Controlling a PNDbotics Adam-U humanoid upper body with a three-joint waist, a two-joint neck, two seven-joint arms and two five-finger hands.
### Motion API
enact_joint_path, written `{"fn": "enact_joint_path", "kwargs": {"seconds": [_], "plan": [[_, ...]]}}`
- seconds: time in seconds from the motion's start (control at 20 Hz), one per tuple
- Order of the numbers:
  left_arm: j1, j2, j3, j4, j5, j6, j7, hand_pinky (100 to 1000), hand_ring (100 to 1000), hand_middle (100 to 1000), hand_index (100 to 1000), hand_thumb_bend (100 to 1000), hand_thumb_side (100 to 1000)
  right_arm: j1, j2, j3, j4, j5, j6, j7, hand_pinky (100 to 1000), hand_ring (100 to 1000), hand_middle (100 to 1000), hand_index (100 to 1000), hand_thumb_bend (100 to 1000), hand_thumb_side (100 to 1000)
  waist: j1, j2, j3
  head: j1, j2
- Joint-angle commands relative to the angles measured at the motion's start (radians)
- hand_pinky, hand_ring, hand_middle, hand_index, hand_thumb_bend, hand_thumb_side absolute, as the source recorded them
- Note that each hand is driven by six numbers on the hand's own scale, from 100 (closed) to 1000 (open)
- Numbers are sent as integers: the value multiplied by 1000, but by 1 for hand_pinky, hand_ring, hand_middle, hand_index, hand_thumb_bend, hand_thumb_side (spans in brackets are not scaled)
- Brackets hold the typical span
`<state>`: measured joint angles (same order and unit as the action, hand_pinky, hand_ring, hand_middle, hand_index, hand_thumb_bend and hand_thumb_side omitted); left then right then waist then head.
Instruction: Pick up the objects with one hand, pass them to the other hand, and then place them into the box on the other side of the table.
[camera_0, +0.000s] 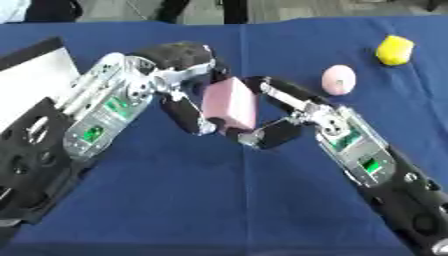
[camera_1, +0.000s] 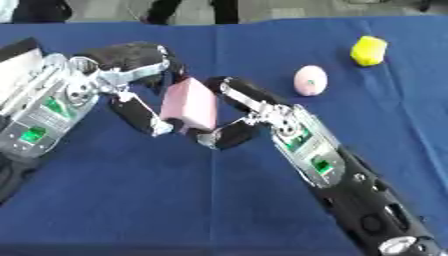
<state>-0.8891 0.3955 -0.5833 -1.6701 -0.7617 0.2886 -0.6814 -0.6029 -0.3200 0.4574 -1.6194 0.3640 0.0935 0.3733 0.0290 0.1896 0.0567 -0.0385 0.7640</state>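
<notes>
One hand grips one pink block (camera_0: 229, 105), held above the blue cloth (camera_0: 262, 200) at centre: your left hand (camera_0: 179, 80) curls round its left side, your right hand (camera_0: 280, 112) is open at its right. Release left too early and it may drop short of the box (camera_0: 31, 80) at far left.

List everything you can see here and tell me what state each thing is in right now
pink block: off the table, gripped by the left hand
left hand: fingers curled round the block
right hand: fingers open beside the block
pink egg-shaped object: lying on the table, untouched
yellow object: resting on the table, untouched
</notes>
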Motion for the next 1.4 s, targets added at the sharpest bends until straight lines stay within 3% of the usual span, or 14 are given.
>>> {"fn": "enact_joint_path", "kwargs": {"seconds": [0.05, 0.2, 0.35, 0.4, 0.5, 0.6, 0.9, 1.1, 1.4], "plan": [[-20, 51, 35, 2, -46, -1, -5, 549, 484, 394, 475, 100, 100, 8, -40, 12, -21, -4, 0, 2, 967, 875, 804, 949, 150, 100, 6, -40, 1, 5, 6], [-19, 57, 35, -2, -52, -7, -17, 546, 482, 392, 473, 100, 100, 11, -46, 11, -26, -3, 3, -11, 968, 877, 805, 952, 126, 127, 5, -41, 2, 6, 6], [-17, 64, 35, -7, -57, -9, -26, 542, 480, 391, 470, 100, 100, 14, -51, 12, -29, -5, 1, -21, 970, 879, 807, 955, 100, 319, 5, -43, 3, 7, 6], [-16, 65, 35, -7, -59, -10, -27, 540, 479, 391, 470, 100, 100, 14, -52, 13, -30, -7, 0, -24, 972, 880, 810, 958, 100, 481, 4, -44, 3, 7, 6], [-15, 67, 34, -9, -63, -12, -31, 539, 478, 391, 471, 106, 100, 17, -54, 14, -33, -12, -2, -30, 975, 883, 813, 961, 100, 722, 4, -44, 4, 9, 6], [-13, 69, 33, -8, -68, -14, -33, 539, 478, 390, 470, 106, 100, 18, -56, 16, -37, -17, -4, -32, 978, 885, 816, 964, 100, 766, 4, -44, 4, 10, 6], [-12, 73, 35, -11, -69, -15, -33, 537, 475, 387, 469, 110, 100, 22, -61, 15, -44, -28, -9, -24, 987, 896, 830, 973, 100, 745, 5, -44, 4, 10, 6], [-10, 77, 35, -15, -68, -14, -36, 535, 473, 384, 469, 121, 100, 27, -63, 13, -44, -31, -10, -19, 989, 900, 837, 979, 100, 613, 5, -44, 4, 10, 6], [-4, 83, 38, -24, -66, -8, -33, 527, 462, 372, 470, 152, 100, 35, -68, 12, -50, -34, -5, -24, 989, 897, 837, 982, 100, 593, 5, -44, 4, 9, 6]]}}
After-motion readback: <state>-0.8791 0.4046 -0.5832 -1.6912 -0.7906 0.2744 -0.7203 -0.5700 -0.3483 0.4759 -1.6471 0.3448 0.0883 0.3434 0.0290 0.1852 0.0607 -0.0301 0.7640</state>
